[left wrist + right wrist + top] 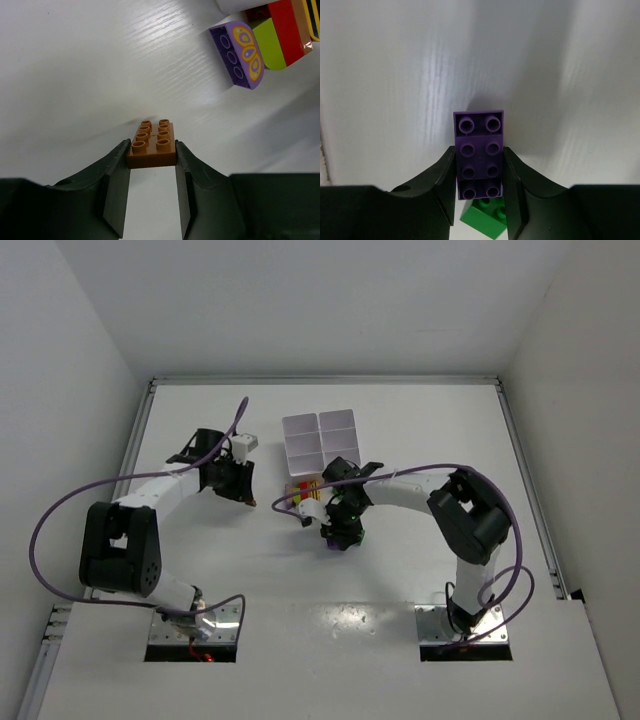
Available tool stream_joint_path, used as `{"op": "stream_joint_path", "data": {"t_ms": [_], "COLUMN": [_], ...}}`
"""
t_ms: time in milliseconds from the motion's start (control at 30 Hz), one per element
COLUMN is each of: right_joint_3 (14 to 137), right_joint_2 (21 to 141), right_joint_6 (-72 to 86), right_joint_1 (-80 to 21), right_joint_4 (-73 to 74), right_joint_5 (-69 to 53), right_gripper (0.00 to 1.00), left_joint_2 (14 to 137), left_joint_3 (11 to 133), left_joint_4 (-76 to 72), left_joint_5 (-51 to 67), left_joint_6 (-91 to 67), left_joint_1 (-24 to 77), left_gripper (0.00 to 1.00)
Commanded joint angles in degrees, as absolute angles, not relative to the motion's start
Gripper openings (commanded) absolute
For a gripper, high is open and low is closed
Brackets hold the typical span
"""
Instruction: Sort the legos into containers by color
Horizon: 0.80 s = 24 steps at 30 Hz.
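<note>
Our left end effector (152,148) is nearly shut. Its two dark fingers press the long sides of an orange-brown studded plastic brick (152,140), pinching it across the narrow width at the end nearest the wrist. That brick hangs above the white table (75,75). Ahead and to the right sits a small cluster: a purple plastic brick with a yellow butterfly print (244,52) touching a lime-green brick (270,45), with a red brick (285,25) beside that.

Our right end effector (479,152) is likewise closed to brick width. It clamps a purple eight-stud plastic brick (479,145) by its long sides over the near half, so the far half juts past the fingertips. Beneath that brick, toward the wrist, lies a green studded brick (487,217).

Seen from above, the white six-compartment plastic container block (319,445) lies beyond both end effectors, roughly between them.

We judge these bricks light, rigid and glossy. They will not deform, but their smooth walls could slip or pivot under an off-centre pinch. The flat, parallel long sides are the right place to hold, and a grip nearer the middle would be steadier. So light a piece may bounce off a thin compartment wall, so we would release it low.
</note>
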<state>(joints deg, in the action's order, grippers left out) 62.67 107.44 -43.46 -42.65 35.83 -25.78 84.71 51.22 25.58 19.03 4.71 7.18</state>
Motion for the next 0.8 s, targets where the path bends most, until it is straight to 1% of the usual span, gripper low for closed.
{"op": "stream_joint_path", "data": {"t_ms": [0,33,67,100,133,167,200,233,267,300,367,500,600,633,733,767], "right_joint_3": [65.74,65.74,65.74,65.22,64.52,64.51,63.90,63.90,63.90,63.90,63.37,62.75,62.23,62.23,64.07,64.07], "right_joint_2": [107.58,107.58,107.58,106.80,106.09,104.34,103.20,102.14,100.04,98.89,96.43,90.54,88.69,88.68,90.61,90.62], "right_joint_6": [-42.54,-42.54,-42.54,-42.54,-42.54,-42.54,-42.54,-42.54,-42.54,-42.54,-41.31,-33.61,-27.19,-24.81,-22.07,-21.10], "right_joint_1": [-43.33,-43.33,-43.33,-43.33,-43.33,-43.33,-43.33,-42.63,-42.63,-42.63,-41.40,-39.29,-36.48,-35.08,-31.92,-31.12], "right_joint_4": [35.15,35.16,35.16,35.16,35.16,34.63,34.63,34.63,34.63,34.63,33.76,29.45,25.50,24.97,24.96,24.96], "right_joint_5": [-23.29,-23.29,-23.29,-24.07,-25.21,-25.75,-26.27,-27.32,-27.94,-27.95,-29.52,-30.15,-30.15,-29.62,-29.62,-30.14], "right_gripper": [0.18,0.29,0.32,0.36,0.39,0.47,0.51,0.56,0.58,0.58,0.59,0.60,0.60,0.60,0.60,0.60], "left_joint_2": [85.17,85.17,85.17,85.17,83.86,83.24,82.36,81.31,79.12,77.88,74.99,75.14,77.86,80.66,86.89,88.23], "left_joint_3": [52.82,52.82,52.82,52.82,52.82,52.30,52.29,51.60,51.07,50.37,49.84,51.06,53.34,55.26,58.70,60.89], "left_joint_4": [23.64,23.64,23.64,22.95,22.94,22.24,22.24,21.28,20.75,19.96,19.08,18.54,20.29,22.04,25.91,28.36], "left_joint_5": [18.19,18.19,19.15,20.47,21.78,23.36,26.69,28.37,30.13,33.28,35.93,42.34,44.90,45.43,47.54,47.55], "left_joint_6": [3.60,3.60,3.60,3.60,3.60,4.13,4.13,4.13,5.78,6.50,8.16,13.08,19.91,24.13,31.00,35.81], "left_joint_1": [7.65,7.65,7.65,7.65,7.65,7.12,7.12,7.12,7.12,7.12,7.12,10.28,13.52,15.19,17.04,18.18], "left_gripper": [0.41,0.44,0.47,0.55,0.58,0.67,0.92,0.99,1.00,1.00,1.00,1.00,0.95,0.91,0.83,0.82]}}
